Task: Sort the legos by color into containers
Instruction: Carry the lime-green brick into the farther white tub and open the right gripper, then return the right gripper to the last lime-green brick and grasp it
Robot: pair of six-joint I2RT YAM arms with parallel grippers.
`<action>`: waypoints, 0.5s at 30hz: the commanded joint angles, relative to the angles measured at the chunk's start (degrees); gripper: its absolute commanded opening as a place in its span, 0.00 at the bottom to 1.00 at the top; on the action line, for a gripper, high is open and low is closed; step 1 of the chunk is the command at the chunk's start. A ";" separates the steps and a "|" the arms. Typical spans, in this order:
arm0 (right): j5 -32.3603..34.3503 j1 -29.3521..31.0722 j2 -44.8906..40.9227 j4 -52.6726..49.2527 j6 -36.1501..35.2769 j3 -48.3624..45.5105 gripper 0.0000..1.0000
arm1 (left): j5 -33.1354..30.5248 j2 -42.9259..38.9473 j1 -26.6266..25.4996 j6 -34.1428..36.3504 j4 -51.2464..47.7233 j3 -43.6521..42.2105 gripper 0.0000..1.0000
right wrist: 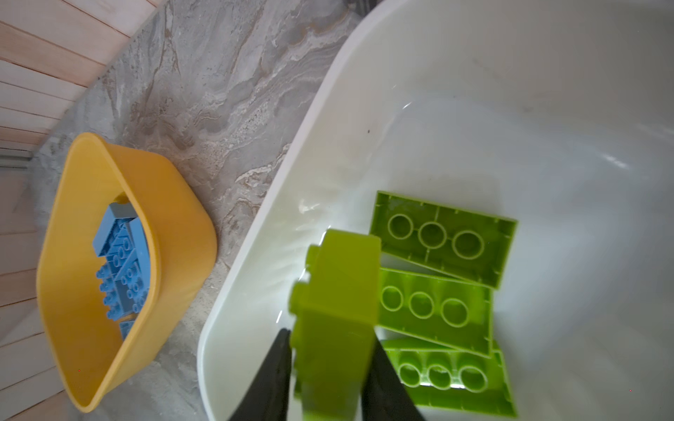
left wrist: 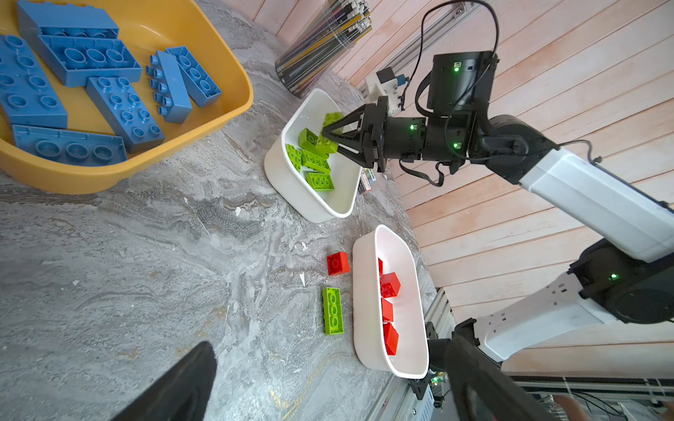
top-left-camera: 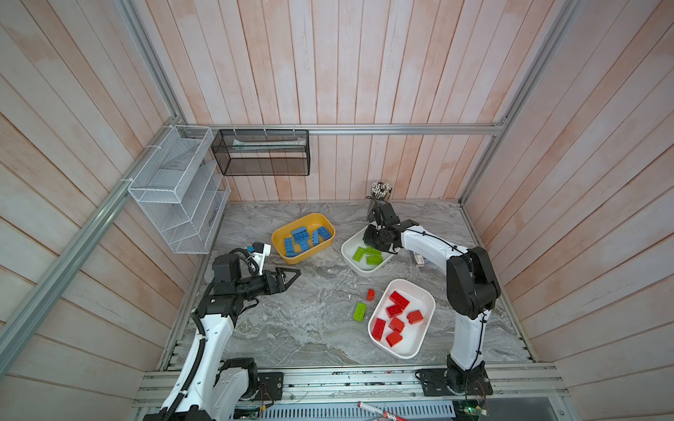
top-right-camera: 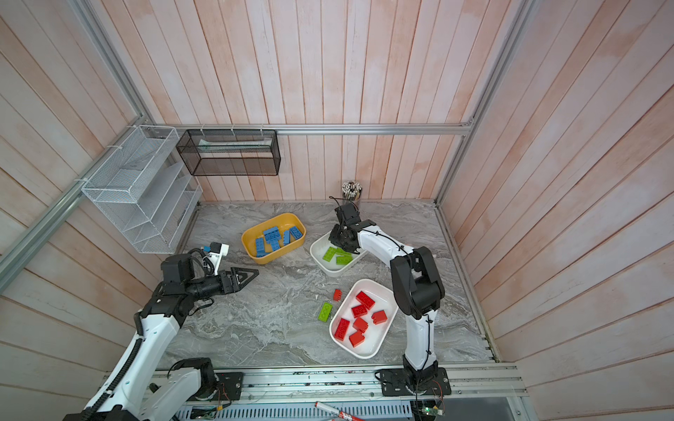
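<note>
Over the far white container [top-left-camera: 349, 251] my right gripper [top-left-camera: 383, 250] [right wrist: 330, 337] is shut on a lime green lego [right wrist: 339, 284], held on edge between the fingers above several green legos [top-left-camera: 368, 254] lying inside. The yellow container [top-left-camera: 302, 218] holds several blue legos [top-left-camera: 302, 237]. Several red legos [top-left-camera: 397, 313] fill the near white container [top-left-camera: 427, 302]. One small red lego [top-left-camera: 371, 294] and one green lego [top-left-camera: 360, 311] lie loose on the table beside it. At the left, my left gripper [top-left-camera: 293, 279] [left wrist: 332, 350] hovers open with nothing in it.
A pencil cup [top-left-camera: 380, 193] stands at the back wall behind the right arm. A pack of markers [top-left-camera: 419, 259] lies under the right forearm. White [top-left-camera: 178, 189] and black [top-left-camera: 260, 153] wire racks hang on the left and back walls.
</note>
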 commanded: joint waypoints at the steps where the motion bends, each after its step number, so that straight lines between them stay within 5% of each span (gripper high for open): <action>1: -4.82 -0.27 -0.79 4.54 -1.41 -0.71 0.42 | 0.00 0.06 0.19 1.54 -0.68 1.26 1.00; 6: -4.48 1.05 -9.44 2.76 -0.23 -8.42 0.50 | 0.11 0.02 0.19 1.11 -0.24 1.28 1.00; 15: 7.66 19.08 -26.32 -12.00 23.78 -19.85 0.59 | 0.35 0.22 0.15 0.76 0.82 0.73 1.00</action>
